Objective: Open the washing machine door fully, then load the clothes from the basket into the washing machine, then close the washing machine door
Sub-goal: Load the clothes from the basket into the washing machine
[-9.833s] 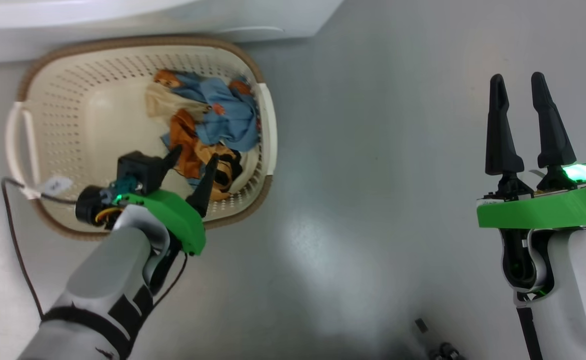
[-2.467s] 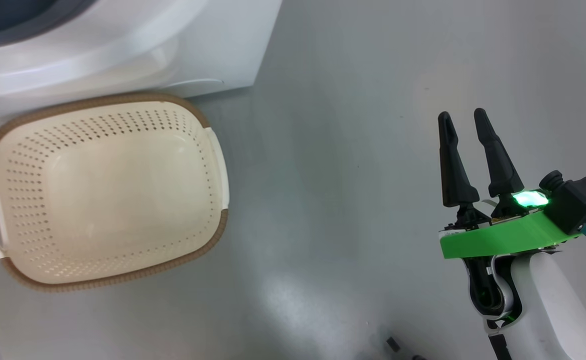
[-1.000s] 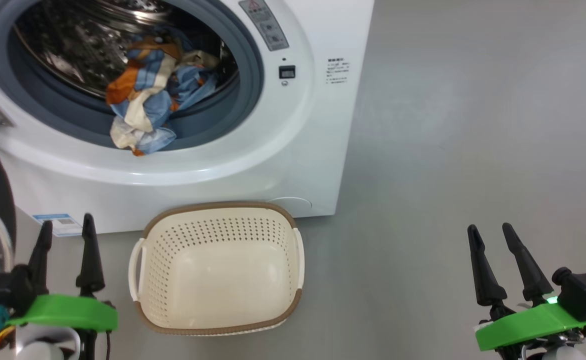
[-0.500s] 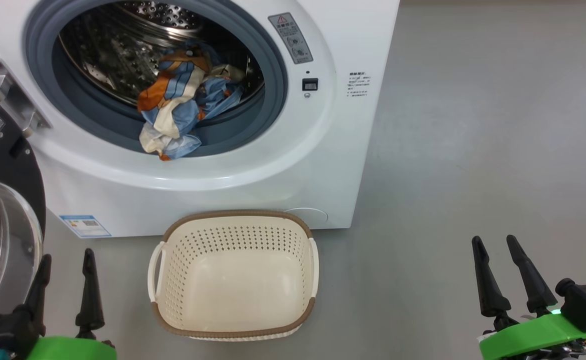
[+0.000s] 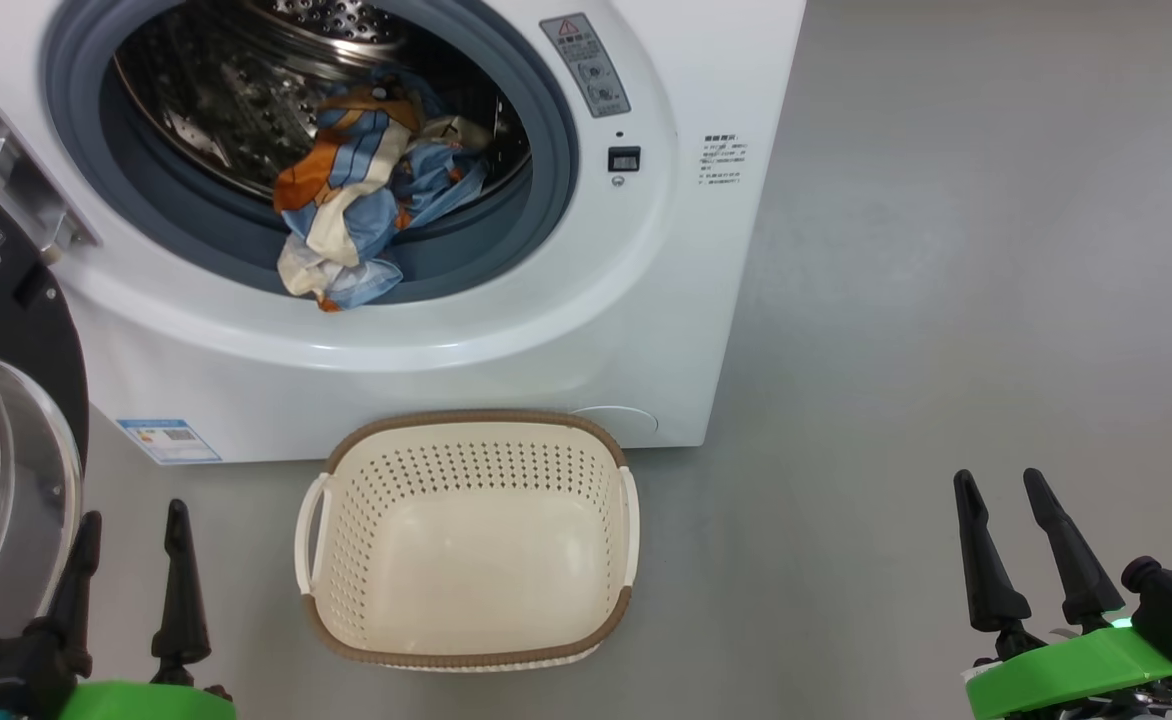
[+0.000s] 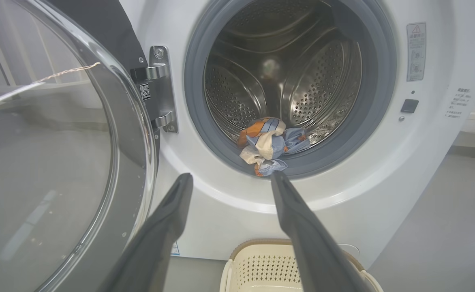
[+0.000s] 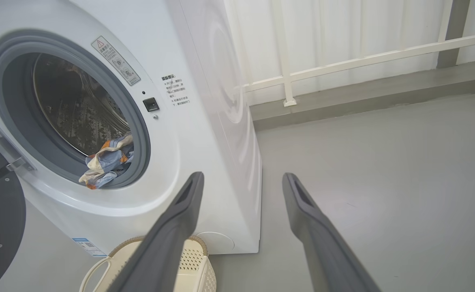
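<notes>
The white washing machine point(image 5: 666, 280) stands open, its black door point(image 5: 6, 330) with the clear glass bowl point(image 6: 47, 162) swung out to the left. The clothes point(image 5: 366, 210), blue, orange and cream, lie bunched at the drum's front lip and partly over the grey-blue ring; they also appear as the same bundle of clothes point(image 6: 268, 146) in the left wrist view and clothes point(image 7: 108, 162) in the right wrist view. The cream basket point(image 5: 466, 440) sits on the floor before the machine with nothing inside. My left gripper point(image 5: 131, 520) is open at lower left near the door. My right gripper point(image 5: 1001, 485) is open at lower right, over bare floor.
A metal hinge bracket point(image 6: 158, 87) joins door and machine. A blue label sticker point(image 5: 168, 440) marks the machine's lower left front. Grey floor point(image 5: 946, 300) spreads to the right. A white railing point(image 7: 363, 61) and wall run behind the machine.
The head camera has risen from looking down at the basket to the open machine. The clothes, in the basket earliest on, now lie in the drum. In the last half second both grippers stay open.
</notes>
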Controlling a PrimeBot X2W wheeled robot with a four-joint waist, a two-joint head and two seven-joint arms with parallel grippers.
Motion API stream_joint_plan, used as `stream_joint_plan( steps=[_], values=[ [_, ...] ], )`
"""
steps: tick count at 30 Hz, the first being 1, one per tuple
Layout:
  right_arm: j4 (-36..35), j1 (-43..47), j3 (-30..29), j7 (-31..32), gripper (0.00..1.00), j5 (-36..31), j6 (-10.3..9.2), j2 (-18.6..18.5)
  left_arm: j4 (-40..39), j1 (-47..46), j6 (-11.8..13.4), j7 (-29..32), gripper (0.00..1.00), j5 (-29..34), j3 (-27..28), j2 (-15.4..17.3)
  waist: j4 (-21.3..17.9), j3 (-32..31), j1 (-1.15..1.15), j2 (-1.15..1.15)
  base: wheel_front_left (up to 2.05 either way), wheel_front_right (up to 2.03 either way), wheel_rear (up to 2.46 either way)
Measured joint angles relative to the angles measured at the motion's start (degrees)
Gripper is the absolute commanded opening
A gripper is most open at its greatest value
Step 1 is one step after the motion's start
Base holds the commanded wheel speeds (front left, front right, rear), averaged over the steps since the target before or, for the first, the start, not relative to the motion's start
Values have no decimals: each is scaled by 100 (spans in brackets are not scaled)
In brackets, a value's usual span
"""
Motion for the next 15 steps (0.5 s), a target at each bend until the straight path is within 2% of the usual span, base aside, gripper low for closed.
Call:
stream_joint_plan(
  steps=[15],
  values=[
    [-73, -132, -8, 0, 100, -2, 0, 1, -15, -174, 0, 0, 100, -14, -13, -119, 6, 440, 0, 0, 0, 0, 0]
  ],
)
